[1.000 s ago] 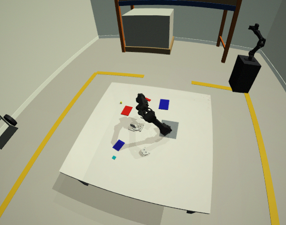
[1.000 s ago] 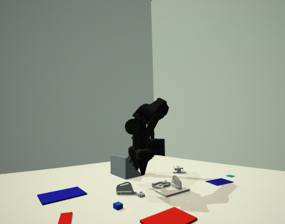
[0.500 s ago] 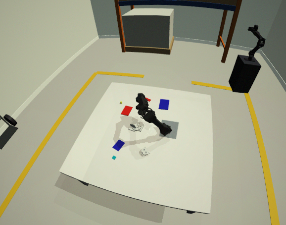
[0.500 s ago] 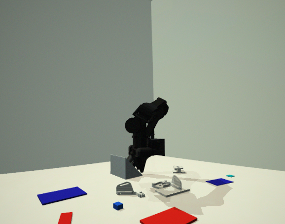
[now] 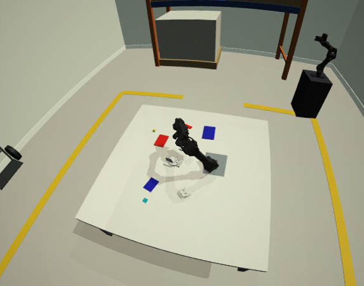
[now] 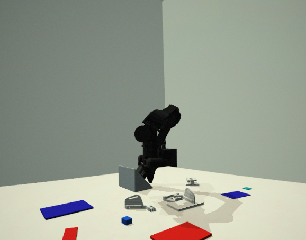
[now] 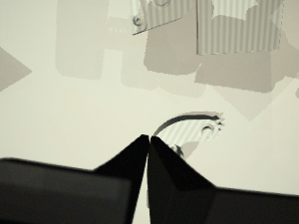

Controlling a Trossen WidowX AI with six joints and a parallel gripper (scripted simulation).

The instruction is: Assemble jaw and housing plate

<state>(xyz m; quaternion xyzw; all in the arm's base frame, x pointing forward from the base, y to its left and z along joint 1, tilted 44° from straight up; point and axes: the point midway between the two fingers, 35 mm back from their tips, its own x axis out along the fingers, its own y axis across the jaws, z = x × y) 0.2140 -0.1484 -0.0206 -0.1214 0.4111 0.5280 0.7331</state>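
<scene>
Seen from the exterior viewpoint, a blue cube [image 6: 126, 220] sat nearest the loose jaw [image 6: 134, 203] [image 7: 185, 129]. This grey jaw lay on the white table [image 5: 231, 227] [image 6: 22, 195], with an upright slotted fin at one end and short gear teeth at the other. The wrist view recorded a curved edge, ribbed surface and round hole. Just beside it, a flat grey plate [image 6: 180, 207] bore a rounded upright. The black gripper [image 6: 150, 182] [image 7: 148, 142] was closed, its tips together with nothing between them. Farther off stood a small pale assembly [image 5: 184, 193] [image 6: 191, 180], a plate raised on a stem.
</scene>
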